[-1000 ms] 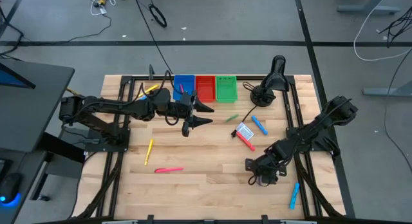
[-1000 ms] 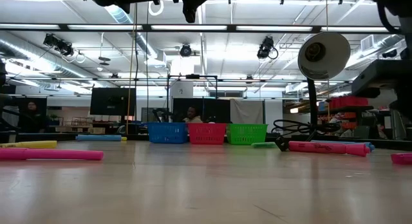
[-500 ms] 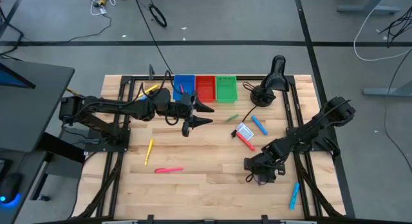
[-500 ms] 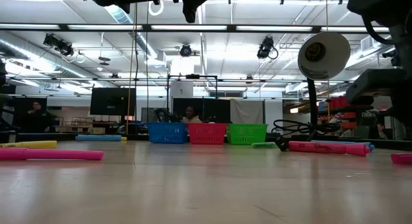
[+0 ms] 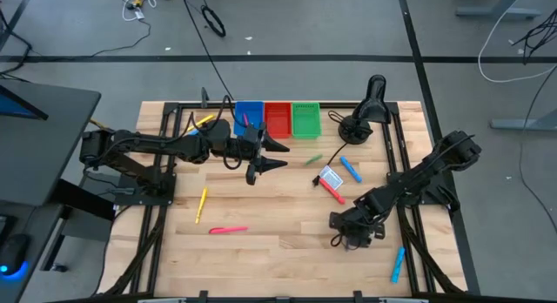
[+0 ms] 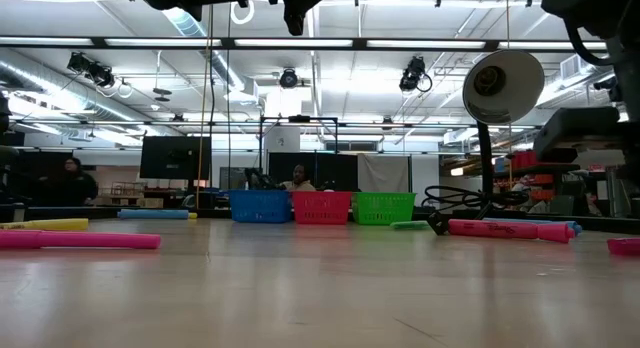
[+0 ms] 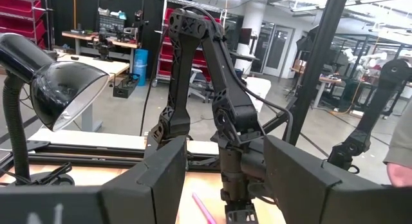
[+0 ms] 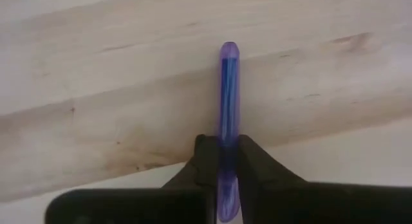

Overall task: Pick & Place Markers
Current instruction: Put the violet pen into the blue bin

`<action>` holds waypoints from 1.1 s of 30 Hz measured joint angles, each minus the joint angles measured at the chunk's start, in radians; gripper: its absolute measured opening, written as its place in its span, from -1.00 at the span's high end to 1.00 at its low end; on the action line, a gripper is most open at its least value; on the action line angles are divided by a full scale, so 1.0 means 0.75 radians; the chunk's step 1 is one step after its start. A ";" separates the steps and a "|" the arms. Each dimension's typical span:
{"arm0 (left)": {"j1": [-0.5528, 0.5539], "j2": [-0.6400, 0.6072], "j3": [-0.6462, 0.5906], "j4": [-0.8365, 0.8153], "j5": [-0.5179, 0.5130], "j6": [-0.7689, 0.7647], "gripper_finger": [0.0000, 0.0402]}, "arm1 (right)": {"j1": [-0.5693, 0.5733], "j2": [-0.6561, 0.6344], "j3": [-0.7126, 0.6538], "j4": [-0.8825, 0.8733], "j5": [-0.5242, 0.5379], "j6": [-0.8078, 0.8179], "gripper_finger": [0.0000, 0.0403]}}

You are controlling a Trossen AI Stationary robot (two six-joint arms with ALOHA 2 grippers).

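**Right arm pinching a purple marker off the table**

The right gripper (image 8: pixel 222 161) is squeezing its dark fingers (image 8: pixel 205 163) tight on a thin translucent purple marker (image 8: pixel 228 89), which is lying flat on the pale wooden tabletop (image 8: pixel 96 69) toward the front right. From above, the right gripper (image 5: pixel 353 238) is sitting low there.

The left gripper (image 5: pixel 264 157) is hanging in front of the red plastic bin (image 5: pixel 249 117), fingers spread apart and holding nothing.

Other markers are lying scattered: a pink one (image 5: pixel 228 230), a yellow one (image 5: pixel 202 203), a red one (image 5: pixel 332 191) and a blue one (image 5: pixel 350 170).
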 joint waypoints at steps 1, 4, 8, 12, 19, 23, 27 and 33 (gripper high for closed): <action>0.000 0.000 0.000 0.000 0.000 0.000 -0.05 | 0.003 -0.015 -0.001 -0.001 0.001 0.030 0.90; 0.000 0.000 0.000 0.000 0.000 0.001 -0.05 | 0.021 -0.065 -0.007 -0.003 0.035 0.109 0.90; 0.000 0.000 0.000 0.000 0.000 0.001 -0.05 | 0.056 -0.172 -0.006 -0.007 0.072 0.246 0.90; 0.000 0.000 0.000 0.000 0.000 0.000 -0.05 | 0.076 -0.297 -0.005 -0.011 0.077 0.455 0.90; 0.000 0.000 0.000 0.001 -0.001 0.001 -0.05 | 0.085 -0.480 -0.004 -0.017 0.181 0.824 0.90; 0.000 0.000 0.000 0.001 -0.001 0.000 -0.05 | 0.084 -0.535 0.050 -0.123 0.269 0.917 0.90; 0.000 0.000 0.000 0.001 -0.004 -0.001 -0.05 | 0.067 -0.537 0.158 -0.326 0.332 0.889 0.90; 0.001 0.000 0.000 0.001 -0.015 -0.001 -0.05 | 0.006 -0.538 0.320 -0.482 0.362 0.820 0.90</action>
